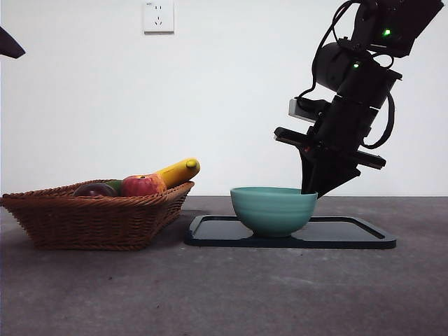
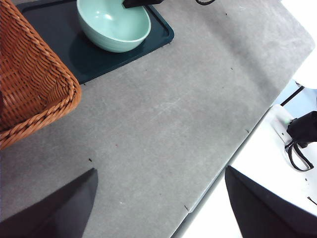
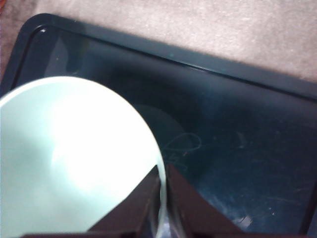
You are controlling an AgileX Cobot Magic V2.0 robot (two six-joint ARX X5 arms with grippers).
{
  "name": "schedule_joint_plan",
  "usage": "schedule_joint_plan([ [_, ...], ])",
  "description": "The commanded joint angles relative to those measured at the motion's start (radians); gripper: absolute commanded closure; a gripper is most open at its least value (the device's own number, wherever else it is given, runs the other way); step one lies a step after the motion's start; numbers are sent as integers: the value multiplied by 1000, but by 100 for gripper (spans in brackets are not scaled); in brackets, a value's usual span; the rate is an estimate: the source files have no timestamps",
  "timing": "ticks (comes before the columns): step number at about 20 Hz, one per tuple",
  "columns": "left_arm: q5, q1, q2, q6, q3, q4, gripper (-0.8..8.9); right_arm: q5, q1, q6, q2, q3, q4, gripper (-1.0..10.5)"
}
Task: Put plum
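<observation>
Big dark tray [image 1: 350,234] holds the mint bowl [image 1: 273,210], whose rim is pinched by the right gripper [image 3: 161,198], jaws closed on it, while the left gripper [image 2: 158,198] waits spread wide, and the plum [image 1: 94,190] sits in the wicker basket [image 1: 91,220].

A plain white wall [image 1: 231,77] stands behind the table [image 1: 231,294], which has a grey, concrete-like surface. A white power socket [image 1: 158,16] sits high on the wall. The light is even.
</observation>
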State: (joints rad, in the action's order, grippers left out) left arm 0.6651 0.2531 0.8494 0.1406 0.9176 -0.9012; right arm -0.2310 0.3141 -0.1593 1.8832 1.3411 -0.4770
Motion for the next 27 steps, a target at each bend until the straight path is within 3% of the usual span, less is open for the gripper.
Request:
schedule_joint_plan([
  [1,9,3,5,9,21,4,409,4,5,2,3,27,13,940],
  [8,9,3,5,9,21,4,409,3,5,3,-190,68,-64,940],
  [17,9,3,5,9,21,4,409,-3,48,71,-520,51,-355,940],
  [23,9,3,5,9,21,4,409,-2,141,64,-691,-167,-328,940],
  [27,9,3,5,9,21,4,409,0,197,31,-707,-344,-232,940],
])
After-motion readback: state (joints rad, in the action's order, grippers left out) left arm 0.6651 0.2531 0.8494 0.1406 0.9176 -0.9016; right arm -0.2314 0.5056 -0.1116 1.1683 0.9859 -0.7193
